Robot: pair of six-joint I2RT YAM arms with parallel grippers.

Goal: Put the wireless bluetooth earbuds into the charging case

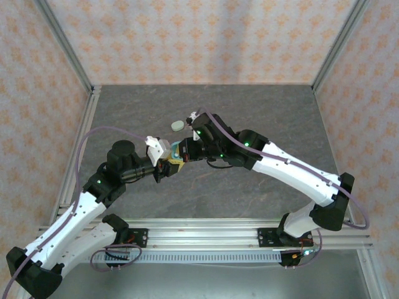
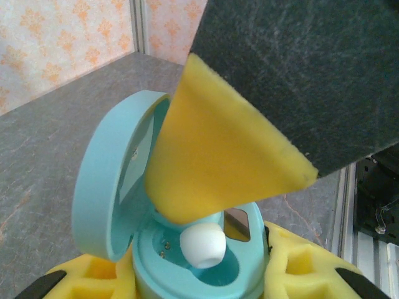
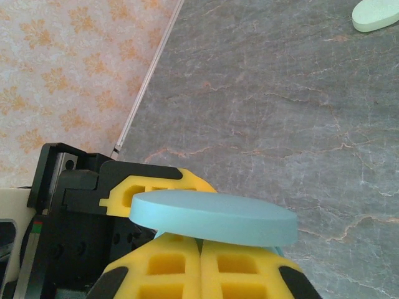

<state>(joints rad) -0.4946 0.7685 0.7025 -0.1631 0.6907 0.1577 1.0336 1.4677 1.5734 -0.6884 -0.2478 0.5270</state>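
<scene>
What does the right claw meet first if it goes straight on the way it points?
Most likely the open blue charging case that the left claw holds, though whether its lid or the earbud in it comes first is unclear; the shut right claw points right at it, gap unclear.

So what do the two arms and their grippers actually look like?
Both the left arm and right arm have white shells with black joints, small green lights and a looping purple cable each. The left gripper and right gripper have black fingers faced with yellow foam pads with square pockets.

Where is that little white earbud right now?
In the left wrist view, the earbud sits inside the open blue case, just under the yellow foam pad.
</scene>
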